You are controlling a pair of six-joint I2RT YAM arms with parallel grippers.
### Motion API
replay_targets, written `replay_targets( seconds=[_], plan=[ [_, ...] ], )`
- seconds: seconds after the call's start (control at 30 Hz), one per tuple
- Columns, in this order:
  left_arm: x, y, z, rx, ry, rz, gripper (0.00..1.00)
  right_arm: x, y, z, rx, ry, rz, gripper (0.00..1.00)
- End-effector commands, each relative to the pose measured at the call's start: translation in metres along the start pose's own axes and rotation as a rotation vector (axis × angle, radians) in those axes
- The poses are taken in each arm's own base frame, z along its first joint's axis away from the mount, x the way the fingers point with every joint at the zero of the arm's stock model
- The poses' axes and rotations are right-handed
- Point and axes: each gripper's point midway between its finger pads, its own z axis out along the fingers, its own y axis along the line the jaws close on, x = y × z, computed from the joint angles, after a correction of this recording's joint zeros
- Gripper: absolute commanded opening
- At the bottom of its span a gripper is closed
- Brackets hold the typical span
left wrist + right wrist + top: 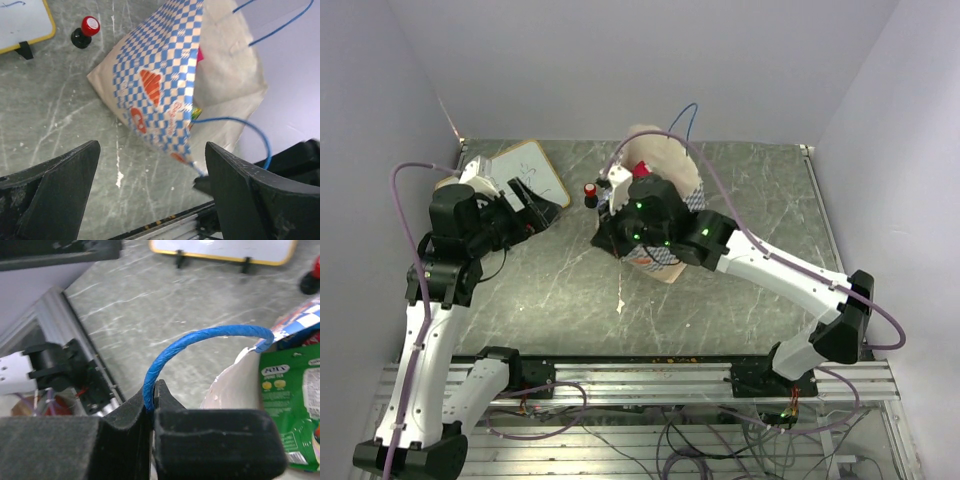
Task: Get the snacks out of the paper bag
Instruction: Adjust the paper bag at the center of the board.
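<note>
- The paper bag's (160, 85) blue cord handle (200, 340) is pinched tight by the right gripper (151, 399).
- The left gripper (150, 155) is spread wide, nothing grabbed, off to the bag's left.
- The bag is sat mid-table (550, 290), and a green snack packet (287, 405) can be seen in its mouth.

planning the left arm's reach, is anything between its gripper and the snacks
The paper bag itself and the right gripper holding its handle: the bag's checked wall covers the snacks, which peek out at the mouth. Nothing besides these two stands before the left gripper.
</note>
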Motion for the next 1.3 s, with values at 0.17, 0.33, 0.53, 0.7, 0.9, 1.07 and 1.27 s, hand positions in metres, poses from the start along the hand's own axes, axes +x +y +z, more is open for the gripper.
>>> replay_targets(
  seconds=[0.17,0.33,0.53,0.7,0.9,1.07,1.27],
  plan=[
    [0.000,-0.014,-0.042,-0.049,-0.013,-0.160,0.99,-0.042,0.069,0.001,-0.231,-0.124,0.139,0.23],
    [0.000,-0.018,-0.056,-0.043,-0.038,-0.198,0.99,-0.046,0.043,-0.017,-0.092,-0.122,0.086,0.67],
    [0.004,-0.023,-0.045,-0.004,-0.011,-0.262,0.99,-0.063,-0.026,-0.079,0.153,-0.194,0.055,0.96],
    [0.005,-0.036,-0.025,0.092,0.035,-0.323,0.99,-0.079,-0.078,-0.126,0.273,-0.259,0.104,1.00],
    [-0.001,-0.048,-0.008,0.152,0.065,-0.335,0.99,-0.093,-0.143,-0.141,0.422,-0.284,0.175,1.00],
    [0.000,-0.045,-0.006,0.092,0.059,-0.357,1.00,-0.105,-0.200,-0.139,0.442,-0.263,0.322,1.00],
    [0.008,-0.055,-0.001,0.105,0.051,-0.361,1.00,-0.110,-0.239,-0.119,0.331,-0.262,0.406,0.95]
  ],
)
